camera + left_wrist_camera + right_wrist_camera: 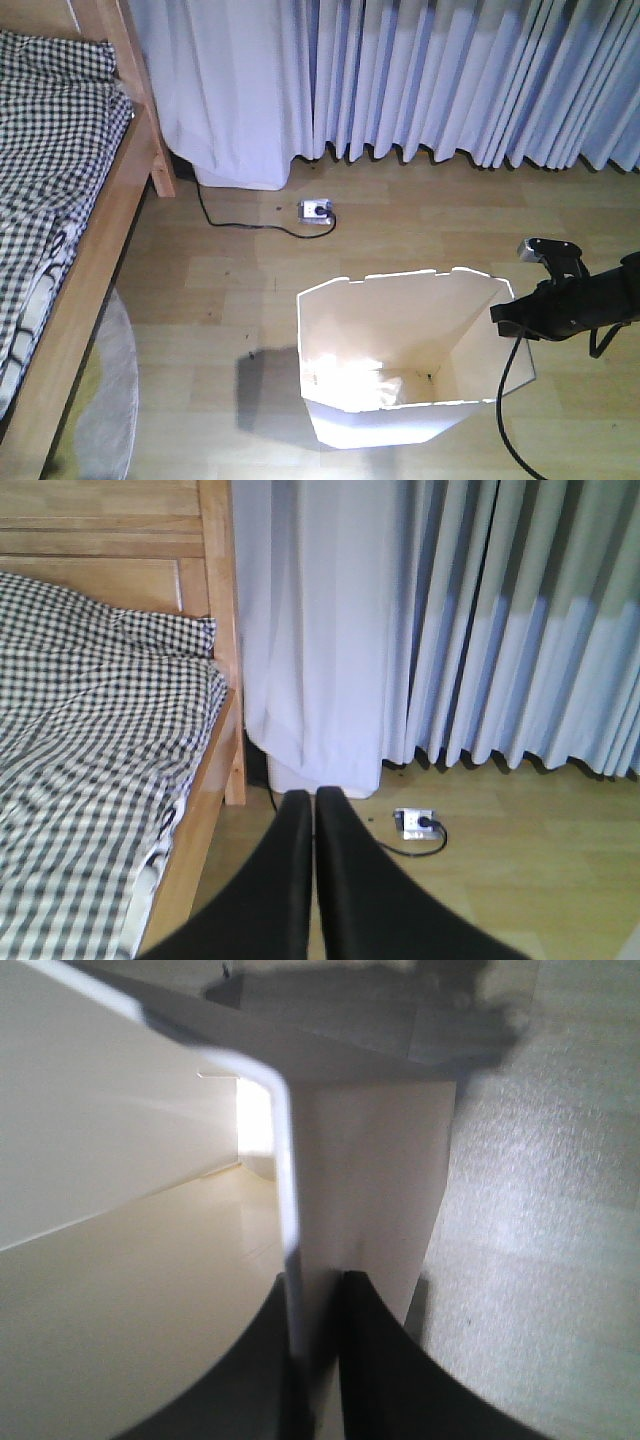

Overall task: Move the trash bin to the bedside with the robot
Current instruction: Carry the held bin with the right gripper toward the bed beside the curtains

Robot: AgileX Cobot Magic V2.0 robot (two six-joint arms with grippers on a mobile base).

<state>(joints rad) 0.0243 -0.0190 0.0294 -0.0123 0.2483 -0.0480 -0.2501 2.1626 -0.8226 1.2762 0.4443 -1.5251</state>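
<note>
Pale pleated curtains (450, 80), light wood floor (420, 240), white power strip (315, 211) near curtain

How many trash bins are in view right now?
1. The trash bin is held above the wooden floor, apart from the bed, its rim in the right gripper. Others may lie outside the views.

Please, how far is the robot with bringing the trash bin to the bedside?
Done: the right gripper is closed on the rim of the trash bin, one finger on each side of the wall. In hand: the bin is held above open floor, apart from the bed frame. Left: bringing it beside the bed and releasing it. The left gripper is shut and empty.
</note>
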